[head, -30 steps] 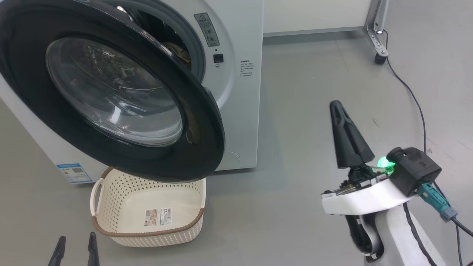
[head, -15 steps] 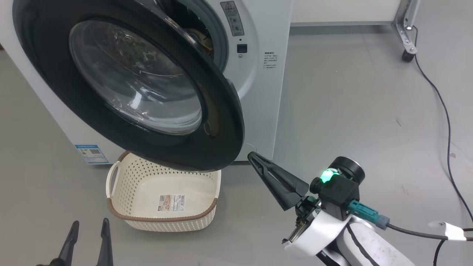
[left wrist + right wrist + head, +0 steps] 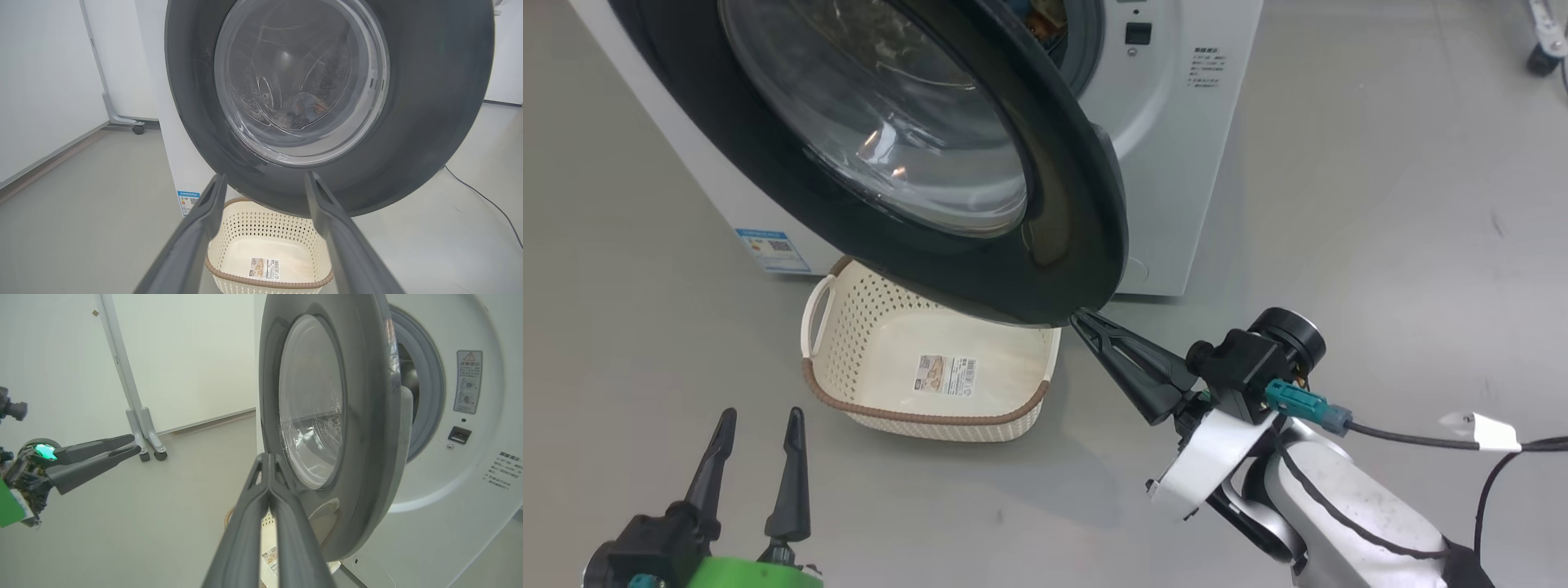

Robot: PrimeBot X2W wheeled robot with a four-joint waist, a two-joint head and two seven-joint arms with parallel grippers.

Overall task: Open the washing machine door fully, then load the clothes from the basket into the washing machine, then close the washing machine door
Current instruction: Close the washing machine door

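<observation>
We log: the washing machine door (image 3: 1066, 171) ajar above the basket (image 3: 931, 418) on the floor (image 3: 1356, 212) | the clothes (image 3: 301, 109) inside the washing machine (image 3: 1176, 155) | our right gripper (image 3: 1081, 319), jaws clenched at the door's lower rim | left gripper (image 3: 759, 416), jaws released, apart.

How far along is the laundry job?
Done: the basket is empty, and the clothes show through the glass inside the washing machine. In hand: the right gripper, shut, is at the lower edge of the washing machine door. To do: shutting that door, now ajar. The left gripper hangs open.
</observation>
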